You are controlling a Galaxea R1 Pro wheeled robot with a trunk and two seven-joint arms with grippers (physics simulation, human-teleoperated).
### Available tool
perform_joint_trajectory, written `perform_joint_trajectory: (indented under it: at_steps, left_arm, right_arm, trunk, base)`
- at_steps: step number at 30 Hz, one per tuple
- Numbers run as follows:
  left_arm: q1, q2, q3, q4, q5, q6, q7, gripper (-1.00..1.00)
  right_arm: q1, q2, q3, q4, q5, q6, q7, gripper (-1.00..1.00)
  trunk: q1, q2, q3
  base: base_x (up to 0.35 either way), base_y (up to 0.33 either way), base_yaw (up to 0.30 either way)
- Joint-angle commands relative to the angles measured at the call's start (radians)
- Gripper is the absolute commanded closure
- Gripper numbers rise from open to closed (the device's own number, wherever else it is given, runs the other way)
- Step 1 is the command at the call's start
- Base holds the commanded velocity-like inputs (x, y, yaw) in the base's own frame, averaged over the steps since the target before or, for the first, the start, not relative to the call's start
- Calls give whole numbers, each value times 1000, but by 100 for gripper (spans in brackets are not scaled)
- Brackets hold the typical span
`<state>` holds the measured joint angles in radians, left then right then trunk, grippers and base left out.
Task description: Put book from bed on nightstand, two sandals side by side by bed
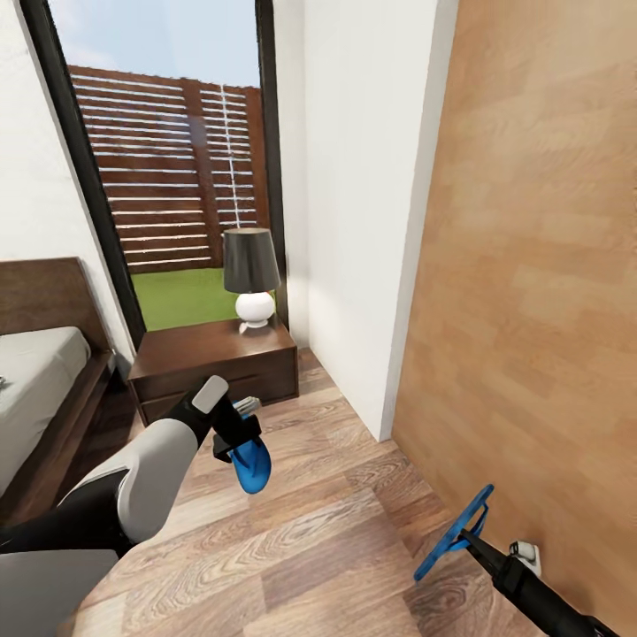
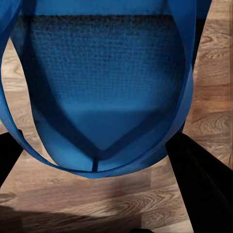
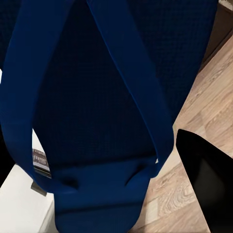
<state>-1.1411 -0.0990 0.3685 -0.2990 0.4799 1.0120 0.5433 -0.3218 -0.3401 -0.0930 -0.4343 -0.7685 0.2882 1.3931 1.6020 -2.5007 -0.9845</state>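
My left gripper point(image 1: 237, 440) is shut on one bright blue sandal point(image 1: 251, 467), which hangs toe-down above the wood floor in front of the nightstand point(image 1: 217, 358). In the left wrist view that sandal point(image 2: 102, 97) sits between two black fingers point(image 2: 204, 189). Low at the right, my right gripper point(image 1: 466, 533) is shut on the other sandal point(image 1: 453, 531), held edge-on close to the wooden door. The right wrist view has its sole and straps point(image 3: 97, 97) up close beside a finger point(image 3: 208, 179). The bed point(image 1: 44, 380) lies at the left. A sliver on the mattress edge is too small to name as the book.
A lamp point(image 1: 251, 274) with a dark shade stands on the nightstand's right side. A tall dark-framed window point(image 1: 168, 177) is behind it. A white wall corner point(image 1: 380, 265) and the light-brown door point(image 1: 540, 310) close off the right. Open plank floor point(image 1: 318, 540) lies between the arms.
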Motion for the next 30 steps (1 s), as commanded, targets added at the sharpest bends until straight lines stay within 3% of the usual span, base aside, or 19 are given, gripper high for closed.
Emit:
perform_joint_trajectory:
  at_steps: [1,24,30]
  left_arm:
    - [0,0,3,-2,9,2,10,100]
    - [15,3,3,-1,9,0,12,100]
    - [24,15,3,-1,8,0,12,100]
  right_arm:
    - [0,1,0,0,-3,12,3,100]
    - [0,3,-4,0,2,12,2,100]
    - [0,3,-1,0,3,12,1,100]
  trunk:
    - [-1,0,3]
    - [-2,0,11]
    - [-2,0,11]
  base:
    - [0,0,0]
    - [0,0,0]
    - [0,0,0]
